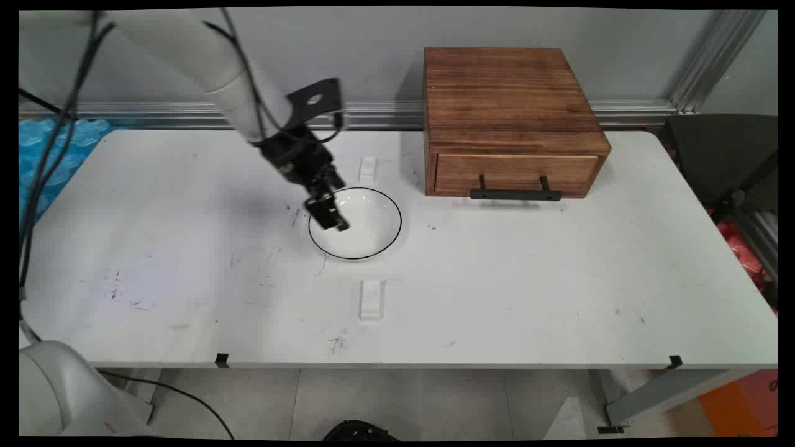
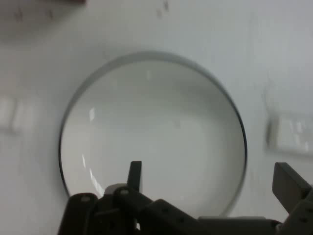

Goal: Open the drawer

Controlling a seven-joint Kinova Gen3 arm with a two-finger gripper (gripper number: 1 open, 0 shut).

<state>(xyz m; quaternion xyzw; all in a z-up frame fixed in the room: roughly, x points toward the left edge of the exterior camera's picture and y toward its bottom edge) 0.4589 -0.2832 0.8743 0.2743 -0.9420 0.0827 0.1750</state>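
A white bowl with a thin dark rim stands empty at the middle of the white table. My black gripper hangs low over the bowl's left rim, tilted down to the right. In the hand view the bowl takes up the middle of the picture. The gripper is open: one finger is over the bowl's inside and the other is outside its rim, so the rim lies between them. I cannot tell whether either finger touches the bowl.
A wooden box with a shut drawer and a black handle stands at the back right. Two small white blocks are fixed to the table, one behind the bowl and one in front. Blue bubble wrap lies off the left edge.
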